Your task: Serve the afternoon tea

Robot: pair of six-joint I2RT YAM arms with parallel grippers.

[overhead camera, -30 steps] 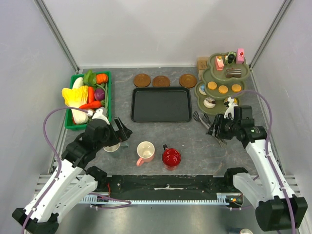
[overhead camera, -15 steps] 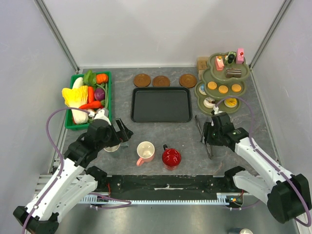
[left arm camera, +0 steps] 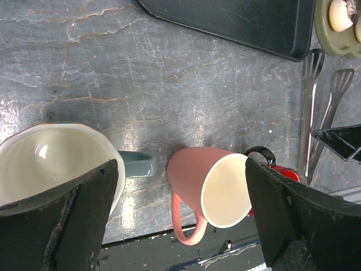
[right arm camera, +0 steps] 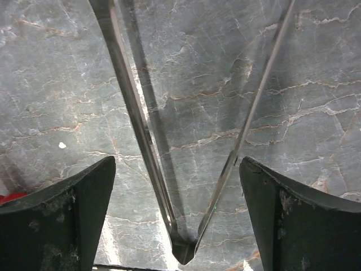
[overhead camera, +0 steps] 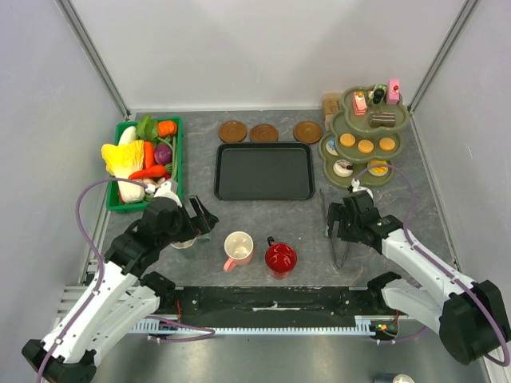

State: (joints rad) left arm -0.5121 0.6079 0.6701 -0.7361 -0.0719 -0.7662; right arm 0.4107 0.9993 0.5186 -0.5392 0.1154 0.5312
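My left gripper (overhead camera: 200, 220) stands open well above the table beside the whitish mug (overhead camera: 182, 239). In the left wrist view that mug (left arm camera: 51, 164) is by the left finger (left arm camera: 67, 226), and the pink mug (left arm camera: 211, 189) shows between the fingers, untouched. The pink mug (overhead camera: 238, 247) and red mug (overhead camera: 280, 257) stand near the front edge. Small cakes and biscuits fill the green tiered stand (overhead camera: 329, 150) at the back right. My right gripper (overhead camera: 342, 227) is open over the metal tongs (right arm camera: 141, 130), which lie on the table between its fingers (right arm camera: 56, 214).
A black tray (overhead camera: 264, 171) lies mid-table with three brown coasters (overhead camera: 264, 132) behind it. A green basket (overhead camera: 177, 159) of toy vegetables is at the left. The tongs (overhead camera: 336, 243) stretch from near the stand toward the front edge.
My right gripper lowered the tongs, set them on the table and opened. The left gripper stayed open and barely shifted.
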